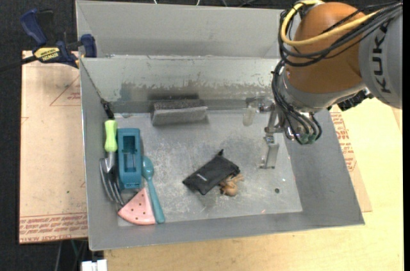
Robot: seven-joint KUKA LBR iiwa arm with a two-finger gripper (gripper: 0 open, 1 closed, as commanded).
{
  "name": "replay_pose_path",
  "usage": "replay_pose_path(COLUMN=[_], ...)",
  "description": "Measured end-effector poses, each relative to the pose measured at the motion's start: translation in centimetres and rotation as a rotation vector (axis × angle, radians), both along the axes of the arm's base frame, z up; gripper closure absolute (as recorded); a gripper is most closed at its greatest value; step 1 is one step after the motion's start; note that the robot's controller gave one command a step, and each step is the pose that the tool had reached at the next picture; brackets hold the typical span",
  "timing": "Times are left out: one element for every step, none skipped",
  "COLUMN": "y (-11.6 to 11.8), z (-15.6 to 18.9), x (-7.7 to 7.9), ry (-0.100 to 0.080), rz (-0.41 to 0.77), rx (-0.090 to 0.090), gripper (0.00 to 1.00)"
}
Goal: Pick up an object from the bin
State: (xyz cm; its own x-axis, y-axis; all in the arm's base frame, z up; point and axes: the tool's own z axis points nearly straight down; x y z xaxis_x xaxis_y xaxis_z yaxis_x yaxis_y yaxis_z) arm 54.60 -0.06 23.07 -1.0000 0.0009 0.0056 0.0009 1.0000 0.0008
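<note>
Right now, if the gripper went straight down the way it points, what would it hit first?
Probably the bare bin floor: the gripper points down over an open patch. The black flat object and small brown thing lie further toward the view's left, though depth is hard to judge.

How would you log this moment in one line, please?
end effector above bin floor, right of centre | nearest thing: black flat pouch, mid-floor | nothing seen held

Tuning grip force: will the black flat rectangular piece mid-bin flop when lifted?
The black flat rectangular piece probably flexes: one corner sticks up. It looks thin, so likely light. It lies flat on the floor of the grey metal bin, so it may slide, not roll.
</note>
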Motion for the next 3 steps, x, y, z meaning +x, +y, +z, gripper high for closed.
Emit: replay_pose_path(y=[0.0,2.0,6.6], z=[0.4,-4.5,-7.2], x=[0.1,0.5,-0.4], ry=[-0.007,-0.009,-0.010], rz=[0.000,0.168,0.411], rx=[0.000,0.000,0.003], gripper=[0.00,0.00,0.00])
